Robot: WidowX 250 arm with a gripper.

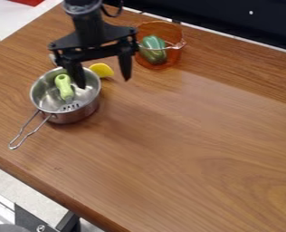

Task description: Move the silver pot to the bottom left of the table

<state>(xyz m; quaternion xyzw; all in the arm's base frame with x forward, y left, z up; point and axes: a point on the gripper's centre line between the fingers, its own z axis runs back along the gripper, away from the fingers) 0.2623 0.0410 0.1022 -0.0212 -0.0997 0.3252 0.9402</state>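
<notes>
My black gripper [104,82] hangs from the top of the view, open, its two fingers spread apart and pointing down. The left finger overlaps the inside of the silver pot [79,116] in the view, and the right finger is to the right of the pot. Whether the left finger touches the pot I cannot tell. The pot stands upright at the left of the table, its wire handle pointing toward the lower left. Inside it lies a utensil with a light green handle [64,86] and a slotted metal end.
A yellow piece [102,70] lies behind the pot's right side. Farther back stands a clear orange pot [169,55] holding a green object [153,50]. The wooden table's [188,149] front edge runs diagonally at lower left.
</notes>
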